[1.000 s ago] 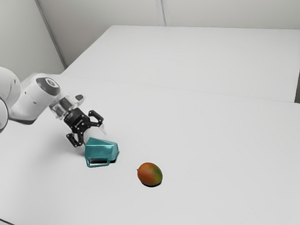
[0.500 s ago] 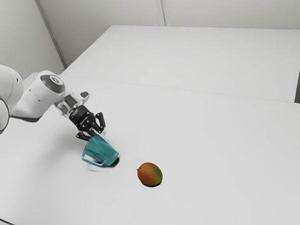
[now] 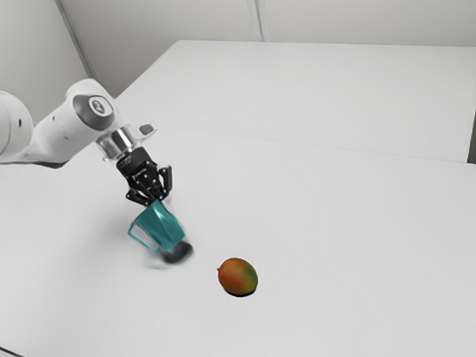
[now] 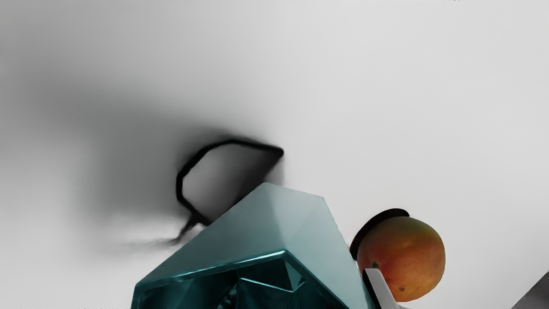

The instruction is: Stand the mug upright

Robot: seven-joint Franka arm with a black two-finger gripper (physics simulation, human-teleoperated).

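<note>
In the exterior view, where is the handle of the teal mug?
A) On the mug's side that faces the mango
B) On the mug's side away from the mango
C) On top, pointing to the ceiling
B: the handle sticks out toward the exterior view's left, while the mango lies to the right of the teal mug.

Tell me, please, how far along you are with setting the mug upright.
The grasp looks done: my gripper is shut on the mug near its open rim. The turning is in hand: the mug leans, neither lying flat nor standing straight. Left, I judge, since it is tilted and held: straightening it, resting its base on the table, releasing.
</note>
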